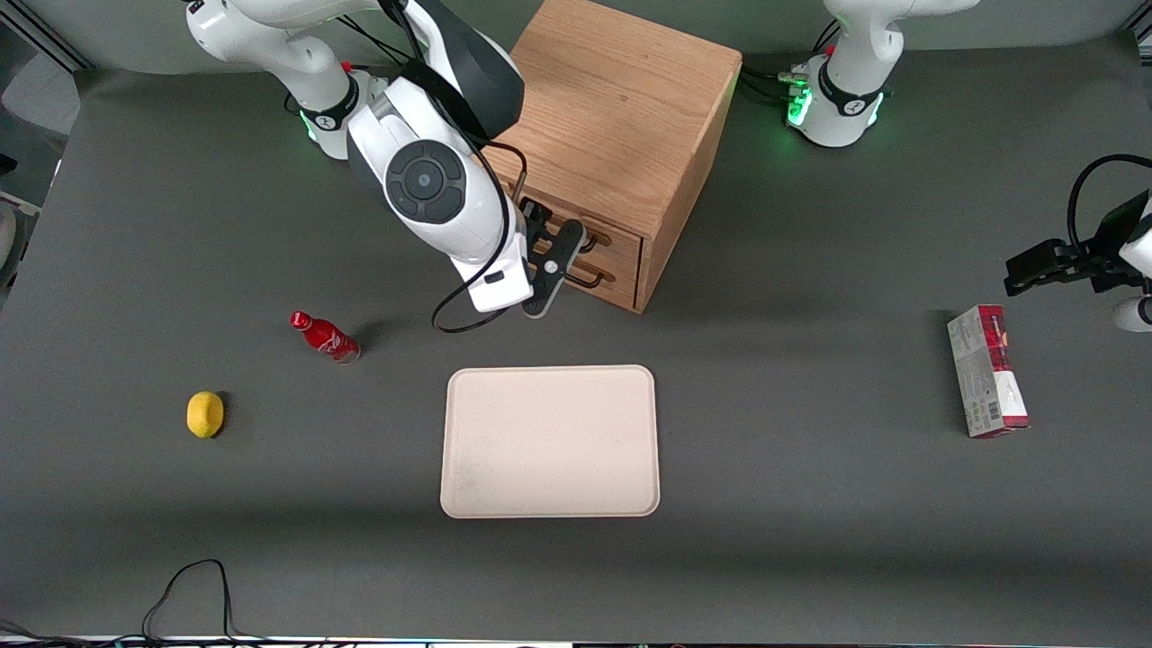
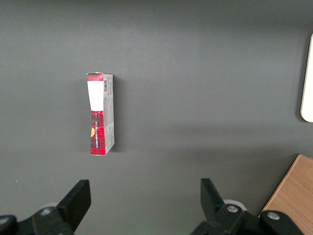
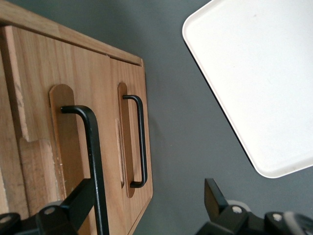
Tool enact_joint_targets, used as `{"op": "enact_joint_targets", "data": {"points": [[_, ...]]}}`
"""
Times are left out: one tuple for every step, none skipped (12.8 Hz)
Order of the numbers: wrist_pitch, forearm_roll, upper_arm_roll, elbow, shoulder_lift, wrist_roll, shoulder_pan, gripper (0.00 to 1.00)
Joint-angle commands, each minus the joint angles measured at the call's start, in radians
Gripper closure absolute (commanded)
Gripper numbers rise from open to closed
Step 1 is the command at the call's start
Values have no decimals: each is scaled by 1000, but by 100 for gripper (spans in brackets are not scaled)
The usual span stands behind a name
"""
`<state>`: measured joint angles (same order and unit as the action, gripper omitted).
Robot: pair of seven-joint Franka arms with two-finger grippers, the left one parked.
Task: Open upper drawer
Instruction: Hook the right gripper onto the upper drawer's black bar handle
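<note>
Fingers (image 3: 78, 201) spread wide, gripping nothing. One pressed up close to the black handle (image 3: 91, 147), the other out over bare table (image 1: 810, 270), with the bar apparently just inside the gap. Contact between finger and bar: impossible to tell.

Gripper (image 1: 558, 263) held in front of the cabinet (image 1: 621, 117), turned for a close across the bar rather than along it. Probably a lining-up for the grasp, not yet a pull.

Upper drawer (image 3: 39, 83) sitting directly under the cabinet's top, above the lower drawer (image 3: 133, 73). Seemingly shut, front flush with the one below. Light oak, with a long rounded wooden plate beneath the handle. Handle a thin bent wire, standing off the wood, matched by a twin (image 3: 142, 142) on the lower front. Worth care, then, to close on the higher bar only.

Tray (image 1: 549, 441) nearer the camera, well apart from the work.
</note>
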<state>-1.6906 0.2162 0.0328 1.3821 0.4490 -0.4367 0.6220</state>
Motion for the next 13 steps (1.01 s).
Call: {"op": "enact_joint_targets", "data": {"points": [[8,28,-5,-11,26,-42,15,0],[8,28,-5,-5,33,-54,15,0],[9,28,-5,1,34,-68,18,0],[8,28,-5,5,34,-76,28,0],[8,28,-5,6,36,-77,30,0],[9,28,-5,8,39,-77,30,0],[9,28,-5,9,46,-77,31,0],[11,28,-5,11,46,-77,32,0],[20,28,-5,11,49,-77,36,0],[23,28,-5,11,54,-79,36,0],[22,28,-5,11,57,-80,36,0],[19,28,-5,11,60,-83,36,0],[14,29,-5,9,72,-83,35,0]]}}
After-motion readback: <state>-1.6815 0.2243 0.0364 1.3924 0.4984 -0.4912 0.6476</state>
